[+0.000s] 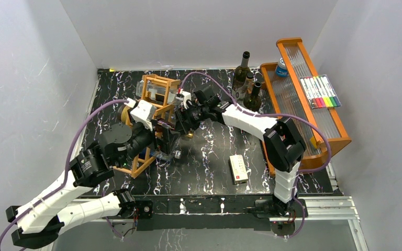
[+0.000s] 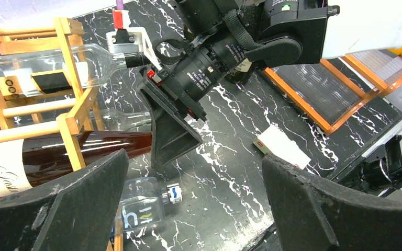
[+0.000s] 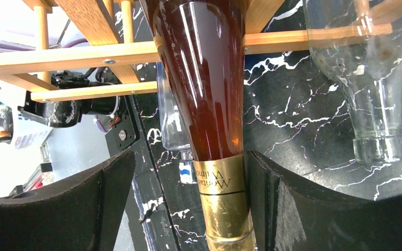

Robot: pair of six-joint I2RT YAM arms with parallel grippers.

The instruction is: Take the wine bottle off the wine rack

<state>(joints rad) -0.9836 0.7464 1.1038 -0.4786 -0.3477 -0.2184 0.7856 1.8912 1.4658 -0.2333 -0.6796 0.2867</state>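
Amber-brown glass with a gold foil neck marks the wine bottle, which lies on its side in an upper cell of the rack. Its neck pokes out past the wooden bars toward the right arm. The right gripper stands around that neck with its jaws partly spread. One pad sits against the foil or just beside it. The other pad is clearly apart from it, with table showing in the gap. The neck is bracketed rather than clamped, and the bottle's weight rests on the rack. A clear bottle lies in the rack beside the wine bottle, touched by neither pad. From above, the rack stands left of centre on the black marbled table, with both wrists crowded at its near side. The left gripper is spread as wide as it goes and holds nothing. It hangs just beside the rack, and its fingers touch neither the wood nor the glass. A small clear bottle with a blue-and-white cap lies on the table below it.
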